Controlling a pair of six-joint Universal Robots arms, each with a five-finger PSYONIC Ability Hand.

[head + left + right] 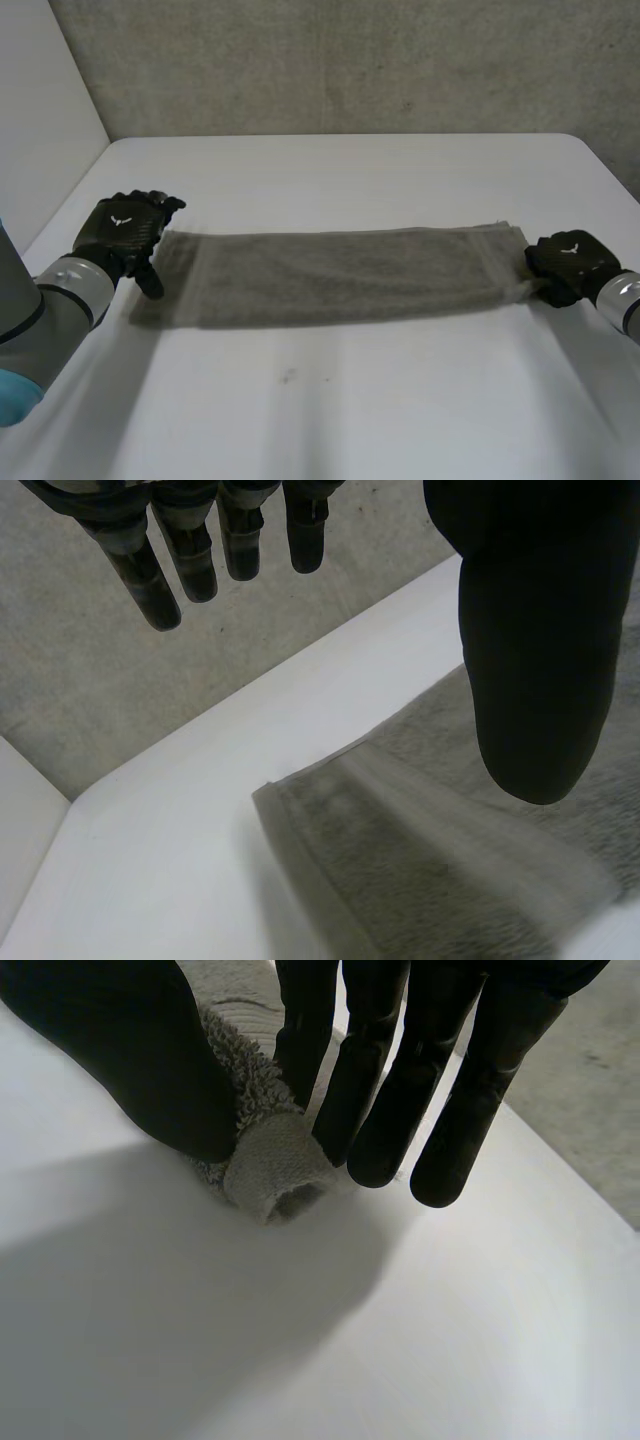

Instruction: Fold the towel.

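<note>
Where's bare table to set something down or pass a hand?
Two bare strips of table: one between the towel and the wall, and one on the towel's near side, toward the robot. It is crowded at the towel's ends: the left hand is open over one, and the right hand pinches the other.

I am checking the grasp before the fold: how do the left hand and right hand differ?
The left hand is open, fingers straight, holding nothing; the right hand pinches the towel between thumb and fingers. Left is at the towel's left end, right at its right end. Both are black.
</note>
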